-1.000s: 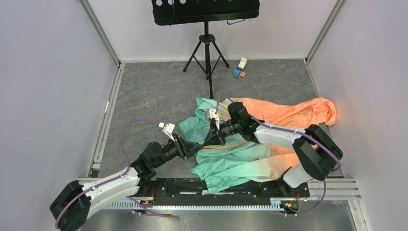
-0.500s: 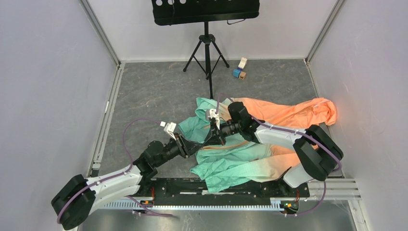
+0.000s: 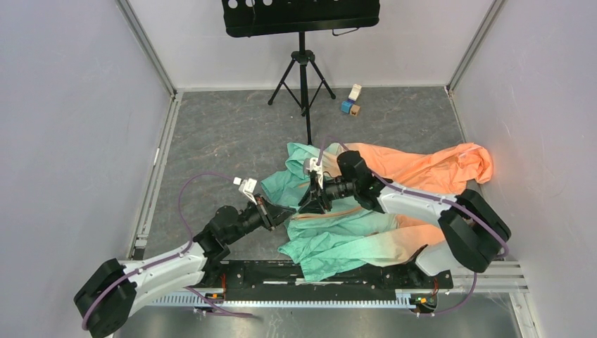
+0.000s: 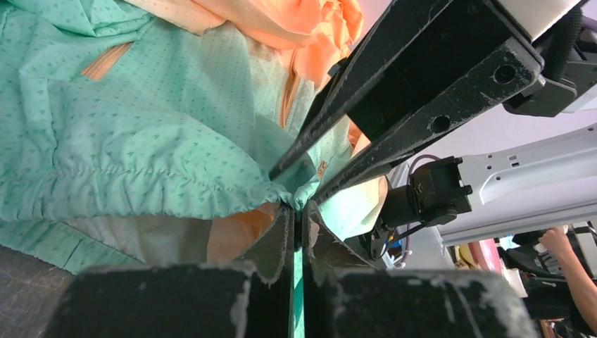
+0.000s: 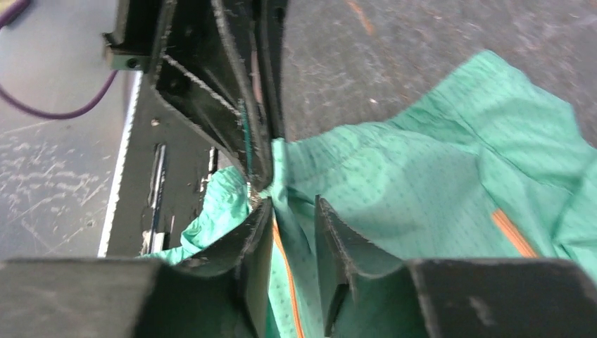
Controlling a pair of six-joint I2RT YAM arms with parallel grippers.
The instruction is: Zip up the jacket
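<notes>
The left gripper (image 4: pixel 297 213) was pressed together on a thin fold of the jacket (image 4: pixel 141 127), gathering the green cloth into a puckered point at its tips. The right gripper (image 5: pixel 294 211) met it nearly tip to tip. Its fingers (image 5: pixel 262 232) stood a little apart, with green cloth and an orange zipper (image 5: pixel 284 271) line running between them. They were opening, not clamped on that cloth.

From above, the left gripper (image 3: pixel 287 213) reached in from the near left to the jacket's left edge. The right gripper (image 3: pixel 308 205) pointed back toward it from the right, its arm lying across the garment.

The jacket (image 3: pixel 352 236) lay crumpled on the grey table (image 3: pixel 225 141), right of centre. Its green part was on the left and toward the near edge. Its orange part spread to the far right, up to the wall. A stretch of orange zipper (image 3: pixel 331 213) showed on the green cloth just right of the two grippers.

A purple cable (image 3: pixel 184 197) looped up from the left arm. Just beyond the jacket, a black tripod stand (image 3: pixel 303 67) stood at the far side. A few small blocks (image 3: pixel 350 102) lay near it, by the back wall.
</notes>
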